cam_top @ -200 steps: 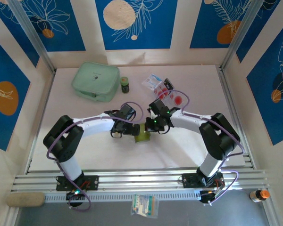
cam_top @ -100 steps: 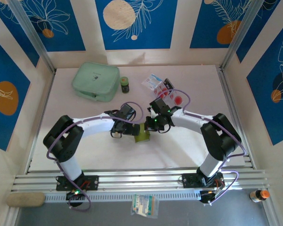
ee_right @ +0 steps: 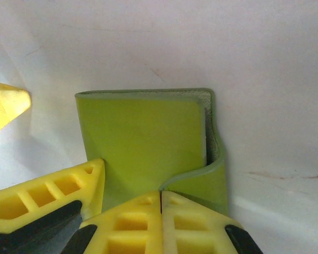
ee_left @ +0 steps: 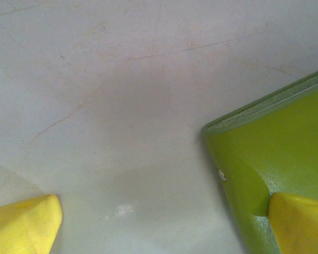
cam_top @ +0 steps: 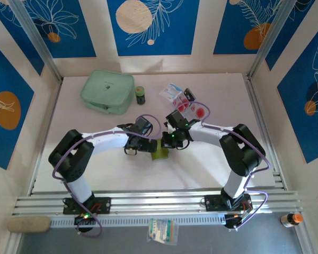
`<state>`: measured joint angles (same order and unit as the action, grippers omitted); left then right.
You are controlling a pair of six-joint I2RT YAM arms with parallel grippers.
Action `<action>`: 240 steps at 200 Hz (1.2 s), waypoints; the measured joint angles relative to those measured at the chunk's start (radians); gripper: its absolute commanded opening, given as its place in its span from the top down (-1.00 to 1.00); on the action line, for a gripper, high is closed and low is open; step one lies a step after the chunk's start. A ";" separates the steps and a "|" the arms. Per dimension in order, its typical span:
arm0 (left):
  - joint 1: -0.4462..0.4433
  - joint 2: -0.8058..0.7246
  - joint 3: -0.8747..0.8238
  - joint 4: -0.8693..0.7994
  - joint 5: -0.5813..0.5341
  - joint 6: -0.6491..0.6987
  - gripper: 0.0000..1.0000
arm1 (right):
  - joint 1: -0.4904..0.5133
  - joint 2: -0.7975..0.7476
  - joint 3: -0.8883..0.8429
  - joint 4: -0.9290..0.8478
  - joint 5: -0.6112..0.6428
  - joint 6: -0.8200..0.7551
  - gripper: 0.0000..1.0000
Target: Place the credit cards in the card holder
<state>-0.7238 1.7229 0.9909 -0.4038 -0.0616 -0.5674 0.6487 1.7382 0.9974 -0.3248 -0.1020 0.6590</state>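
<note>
Olive-green and folded shut, the holder (cam_top: 160,152) lies on the table (cam_top: 106,174) at the middle of the top view, between the two grippers. The left gripper (ee_left: 164,225) stands wide open, one fingertip (ee_left: 302,222) resting on the holder's corner and the other over bare table. The right gripper (ee_right: 160,225) is closed tight, tips together at the holder's near edge by the tab (ee_right: 214,159); whether it pinches the tab I cannot tell. The cards (cam_top: 192,107) lie heaped above and right of centre, well apart from the holder, beside a sachet (cam_top: 173,91), and a mint pouch (cam_top: 107,91) sits closed at upper left.
</note>
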 measured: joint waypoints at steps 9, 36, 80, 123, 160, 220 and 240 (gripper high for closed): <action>0.000 0.000 0.000 0.000 0.000 0.000 -1.00 | 0.000 0.000 -0.002 0.003 0.000 0.000 1.00; 0.000 0.000 0.000 0.000 0.000 0.000 -0.99 | 0.005 -0.002 -0.021 0.032 0.001 0.000 1.00; 0.000 0.000 0.000 0.000 0.000 0.000 -0.99 | 0.033 -0.021 -0.081 0.117 0.027 0.006 1.00; 0.000 0.000 0.000 0.000 0.000 0.000 -1.00 | 0.036 -0.054 -0.156 0.221 0.042 0.039 1.00; 0.000 0.000 0.000 0.000 0.000 0.000 -1.00 | -0.006 -0.061 -0.205 0.303 -0.033 0.081 1.00; 0.000 0.000 0.000 0.000 0.000 0.000 -1.00 | -0.077 -0.048 -0.232 0.359 -0.172 0.135 1.00; -0.001 0.000 0.000 0.000 0.000 0.000 -1.00 | -0.085 -0.057 -0.232 0.352 -0.180 0.135 1.00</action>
<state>-0.7246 1.7226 0.9909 -0.4038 -0.0620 -0.5674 0.5640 1.6814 0.7650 0.0269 -0.2817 0.7940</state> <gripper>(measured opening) 0.998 0.044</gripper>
